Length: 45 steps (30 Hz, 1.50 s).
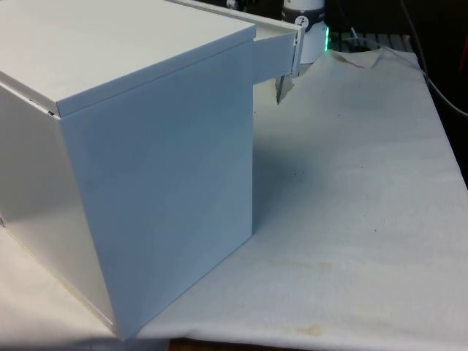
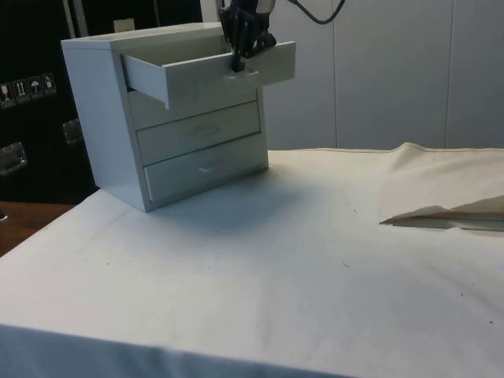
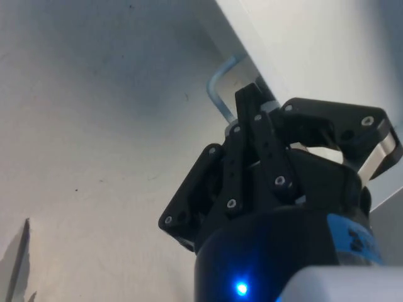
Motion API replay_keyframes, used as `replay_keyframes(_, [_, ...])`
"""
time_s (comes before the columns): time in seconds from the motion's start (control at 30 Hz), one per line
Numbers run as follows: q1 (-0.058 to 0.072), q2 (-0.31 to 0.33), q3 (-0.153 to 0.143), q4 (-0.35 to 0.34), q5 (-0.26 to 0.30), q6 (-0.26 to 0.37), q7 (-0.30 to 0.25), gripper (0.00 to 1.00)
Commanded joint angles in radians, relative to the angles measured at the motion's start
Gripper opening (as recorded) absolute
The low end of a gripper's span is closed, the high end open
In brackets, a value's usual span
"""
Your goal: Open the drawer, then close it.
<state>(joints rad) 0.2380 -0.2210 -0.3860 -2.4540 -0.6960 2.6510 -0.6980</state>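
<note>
You are looking at a table covered by a white cloth (image 2: 299, 268), lightly creased and dotted with a few small dark specks. Standing directly on the cloth is a white chest of drawers (image 2: 118, 134), placed at the near left in the front view, where its plain back and side face you (image 1: 157, 183). In the side view it stands at the far left, showing four drawers, the top one pulled out. At the right in the side view, the cloth (image 2: 441, 197) bunches into a raised fold.
</note>
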Motion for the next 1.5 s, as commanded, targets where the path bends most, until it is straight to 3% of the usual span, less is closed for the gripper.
replay_keyframes(0.0, [0.000,0.000,0.001,0.003,0.000,-0.003,-0.002,0.00])
replay_keyframes(0.03, [-0.008,0.004,0.005,0.019,-0.024,-0.012,0.005,0.00])
replay_keyframes(0.27, [-0.007,0.009,0.007,0.046,-0.034,-0.028,-0.002,0.00])
replay_keyframes(0.3, [0.001,0.001,0.004,0.030,-0.010,-0.024,-0.011,0.00])
replay_keyframes(0.33, [-0.007,0.009,0.007,0.046,-0.034,-0.028,-0.002,0.00])
replay_keyframes(0.53, [-0.007,0.018,0.007,0.072,-0.048,-0.039,-0.004,0.00])
replay_keyframes(0.57, [0.001,0.011,0.005,0.057,-0.025,-0.036,-0.012,0.00])
replay_keyframes(0.6, [-0.007,0.020,0.007,0.076,-0.050,-0.040,-0.004,0.00])
replay_keyframes(0.77, [-0.007,0.033,0.004,0.098,-0.065,-0.044,-0.004,0.00])
replay_keyframes(0.8, [0.000,0.025,0.002,0.084,-0.043,-0.042,-0.012,0.00])
replay_keyframes(0.83, [-0.007,0.035,0.004,0.102,-0.068,-0.044,-0.004,0.00])
replay_keyframes(1.07, [-0.007,0.064,-0.004,0.138,-0.087,-0.040,-0.003,0.00])
replay_keyframes(1.1, [-0.001,0.057,-0.005,0.125,-0.065,-0.042,-0.012,0.00])
replay_keyframes(1.13, [-0.007,0.069,-0.004,0.142,-0.090,-0.040,-0.003,0.00])
replay_keyframes(1.33, [-0.007,0.100,-0.009,0.174,-0.104,-0.037,0.001,0.00])
replay_keyframes(1.37, [-0.001,0.092,-0.009,0.163,-0.080,-0.042,-0.012,0.00])
replay_keyframes(1.4, [-0.007,0.105,-0.009,0.178,-0.106,-0.036,0.002,0.00])
replay_keyframes(1.47, [-0.006,0.115,-0.009,0.186,-0.110,-0.035,0.006,0.00])
